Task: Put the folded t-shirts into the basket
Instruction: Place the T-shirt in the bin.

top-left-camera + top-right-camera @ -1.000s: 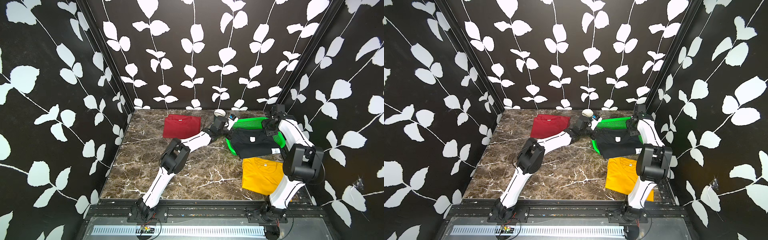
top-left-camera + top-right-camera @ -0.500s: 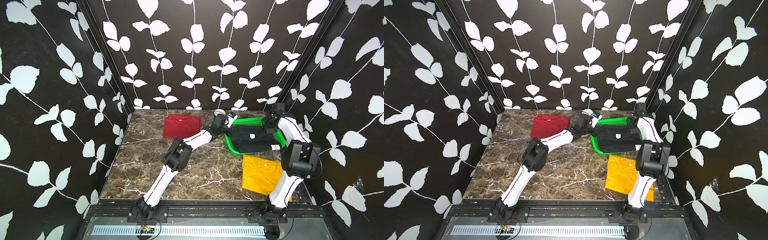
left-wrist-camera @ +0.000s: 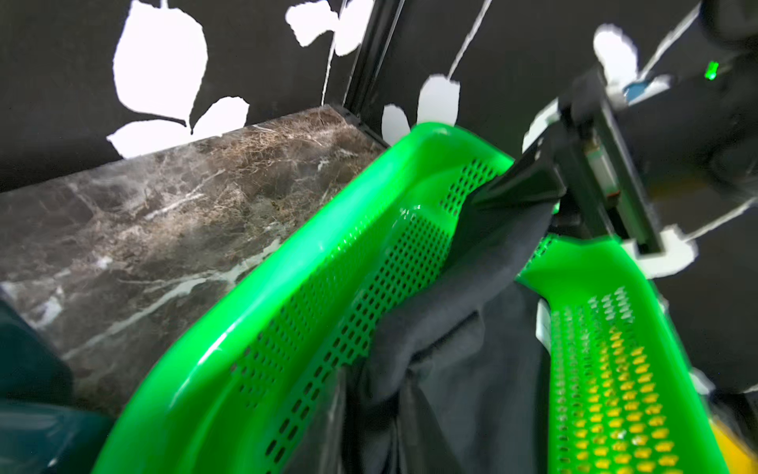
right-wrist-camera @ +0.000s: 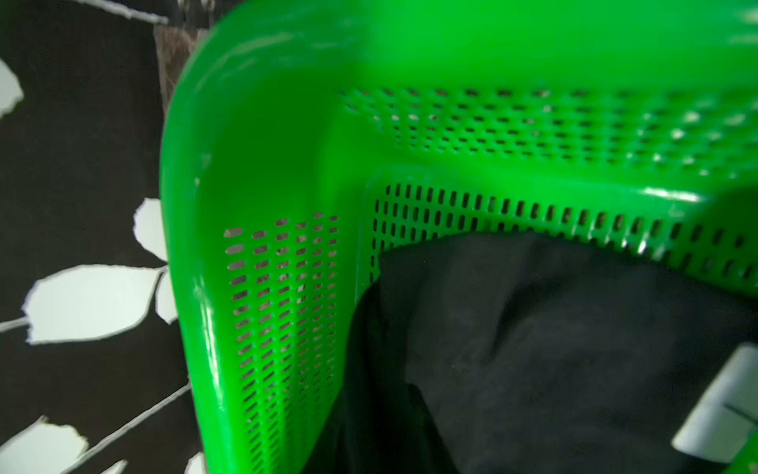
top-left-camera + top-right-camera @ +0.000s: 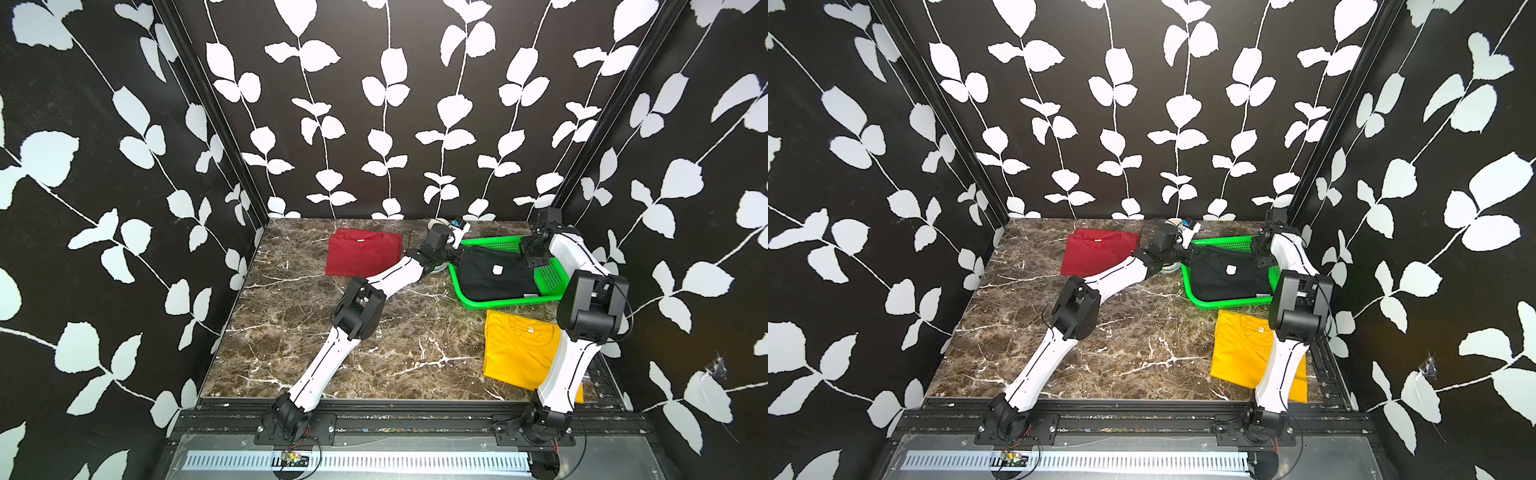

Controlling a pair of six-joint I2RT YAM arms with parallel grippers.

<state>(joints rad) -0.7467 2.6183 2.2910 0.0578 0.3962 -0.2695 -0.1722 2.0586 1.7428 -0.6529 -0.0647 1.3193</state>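
Black t-shirt (image 5: 494,276) fills the green basket (image 5: 552,276) between left gripper (image 5: 460,255) and right gripper (image 5: 528,261), whose grips are unclear, while the yellow t-shirt (image 5: 519,349) beside the basket lies nearer the right one.

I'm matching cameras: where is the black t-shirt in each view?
Top view: black t-shirt right of centre.
Top view: black t-shirt right of centre.
Left wrist: black t-shirt lower middle.
Right wrist: black t-shirt lower right.
Shared landmark: green basket holding it.
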